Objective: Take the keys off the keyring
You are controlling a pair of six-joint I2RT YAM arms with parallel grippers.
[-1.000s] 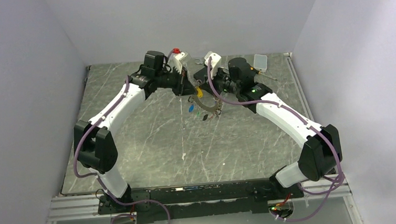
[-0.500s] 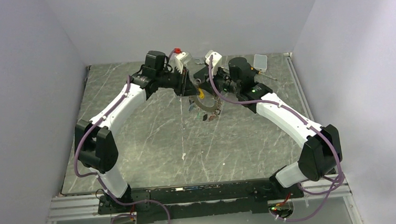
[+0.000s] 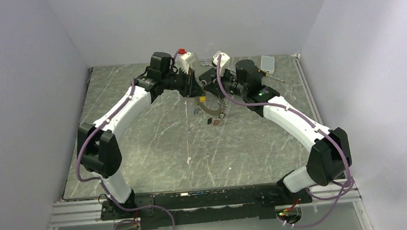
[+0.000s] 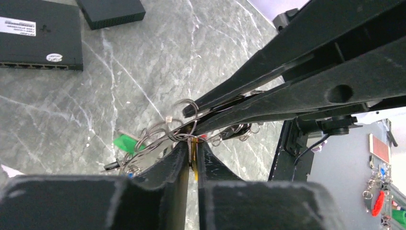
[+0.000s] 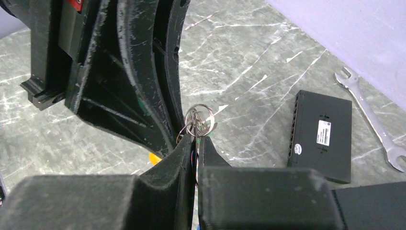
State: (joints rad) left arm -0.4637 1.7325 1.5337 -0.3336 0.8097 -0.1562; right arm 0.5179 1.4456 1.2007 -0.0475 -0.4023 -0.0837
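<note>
Keyring (image 3: 212, 113) is still between our grippers, above the desk (image 3: 155, 145). Left gripper (image 4: 192, 149) clenches yellow key (image 3: 202, 100); right gripper (image 5: 195, 142) pinches keyring. We judge it light, stiff and slippery, best taken by the key heads.

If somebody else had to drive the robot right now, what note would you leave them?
Right gripper: shut on the keyring, holding it between the two arms.
Left gripper: its fingers sit close on either side of the yellow key. I cannot tell whether it grips.
Keys: the green key and other coloured ones hang on the ring.
Done: the ring is gripped. I see no key clearly off it.
Left: work each key off the ring, probably the yellow one first.
</note>
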